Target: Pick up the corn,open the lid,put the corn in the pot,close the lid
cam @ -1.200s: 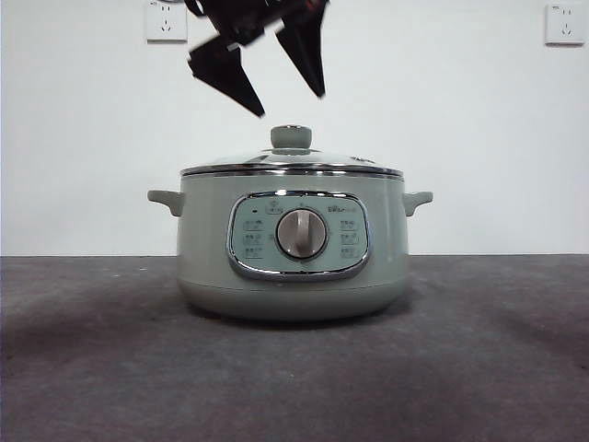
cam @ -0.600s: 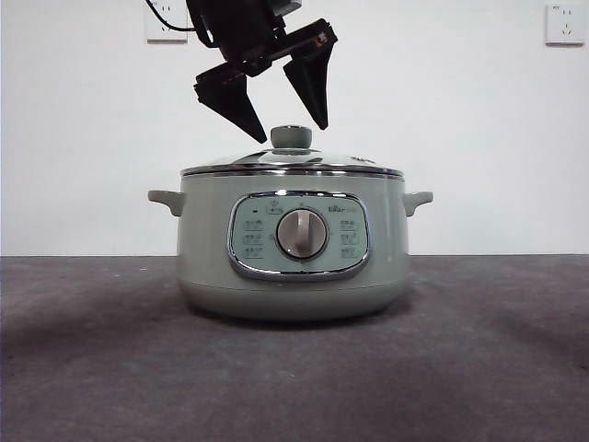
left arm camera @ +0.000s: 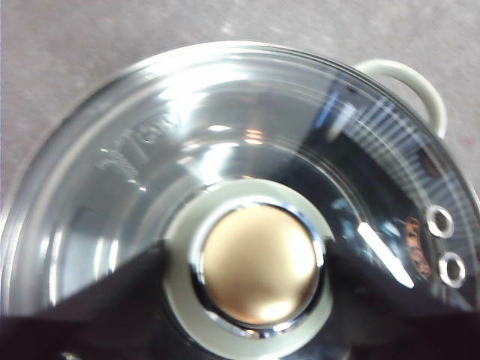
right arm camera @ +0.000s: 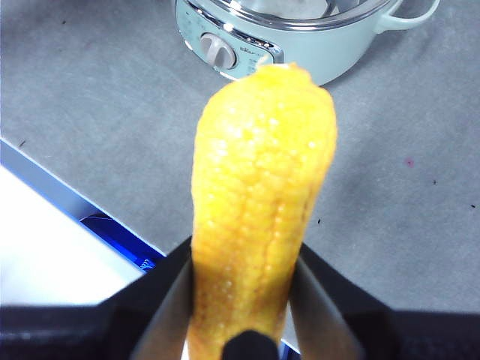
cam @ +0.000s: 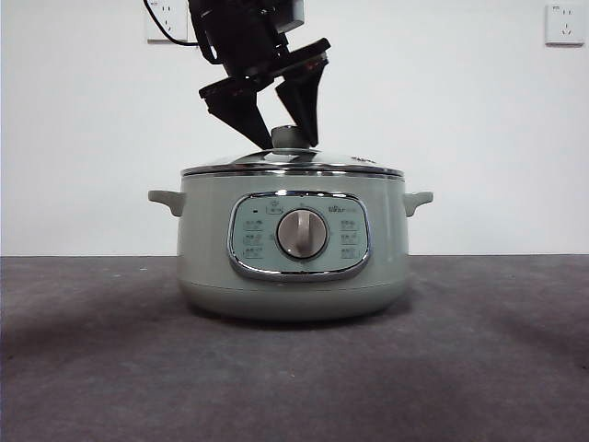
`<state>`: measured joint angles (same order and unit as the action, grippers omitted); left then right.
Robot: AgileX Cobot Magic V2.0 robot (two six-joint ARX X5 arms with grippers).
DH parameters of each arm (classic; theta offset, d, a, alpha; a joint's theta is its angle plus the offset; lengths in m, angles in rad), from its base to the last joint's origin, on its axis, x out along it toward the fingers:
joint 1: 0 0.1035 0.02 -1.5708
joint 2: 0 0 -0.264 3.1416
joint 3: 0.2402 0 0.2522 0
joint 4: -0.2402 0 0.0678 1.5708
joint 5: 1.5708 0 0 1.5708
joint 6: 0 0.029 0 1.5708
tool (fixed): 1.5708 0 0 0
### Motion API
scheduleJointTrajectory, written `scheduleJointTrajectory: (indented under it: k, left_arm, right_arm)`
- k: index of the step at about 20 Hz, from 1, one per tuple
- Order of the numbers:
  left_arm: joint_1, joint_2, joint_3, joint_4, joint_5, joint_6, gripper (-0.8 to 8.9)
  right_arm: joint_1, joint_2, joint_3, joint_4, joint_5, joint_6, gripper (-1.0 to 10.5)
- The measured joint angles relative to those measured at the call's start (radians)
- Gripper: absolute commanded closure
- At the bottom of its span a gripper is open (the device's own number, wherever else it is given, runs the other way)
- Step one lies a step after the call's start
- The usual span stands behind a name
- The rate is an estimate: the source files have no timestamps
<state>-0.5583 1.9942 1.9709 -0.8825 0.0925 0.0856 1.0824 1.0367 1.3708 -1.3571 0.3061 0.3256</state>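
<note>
Since a second ago my left pincer (cam: 287, 138) has come down from high above the pot (cam: 293, 244) and now straddles the knob (cam: 291, 137) of the lid (cam: 292, 162), one black jaw on either side. From the left wrist view the jaws sit wide apart flanking the knob (left arm camera: 259, 266), close to its pale green collar, though I cannot tell if they touch it. They have not closed on it.

My right pincer (right arm camera: 241, 300) is clamped around the corn (right arm camera: 259, 202), gripping it near its lower end, so the yellow cob sticks out beyond the jaws. It hangs above the grey desk (right arm camera: 97, 112), well apart from the pot (right arm camera: 300, 52), which shows in the distance past the tip of the cob.

I see the lid seated flat on the pot's rim, chrome edge all round. Through the glass (left arm camera: 150, 165) I make out only reflections, so I cannot tell what is inside. The pot stands on the desk (cam: 294, 368) with its dial (cam: 302, 233) facing me.
</note>
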Motion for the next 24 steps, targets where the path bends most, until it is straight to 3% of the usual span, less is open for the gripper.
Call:
scheduleJointTrajectory:
  k: [2, 5, 17, 24]
  left_arm:
    - [-0.002, 0.000, 0.000, 0.002, 0.005, 0.000, 7.87]
    - [-0.002, 0.000, 0.000, 0.005, 0.004, 0.001, 8.28]
    - [-0.001, -0.007, -0.002, 0.016, 0.004, 0.011, 8.26]
    - [0.033, -0.126, -0.005, 0.027, 0.007, 0.020, 8.26]
  right_arm:
    - [0.000, 0.000, 0.000, 0.000, 0.000, 0.003, 9.6]
    - [0.000, 0.000, 0.000, 0.000, 0.000, 0.003, 9.6]
    - [0.000, 0.000, 0.000, 0.033, 0.000, 0.027, 9.6]
    - [0.000, 0.013, 0.000, 0.089, 0.000, 0.030, 9.6]
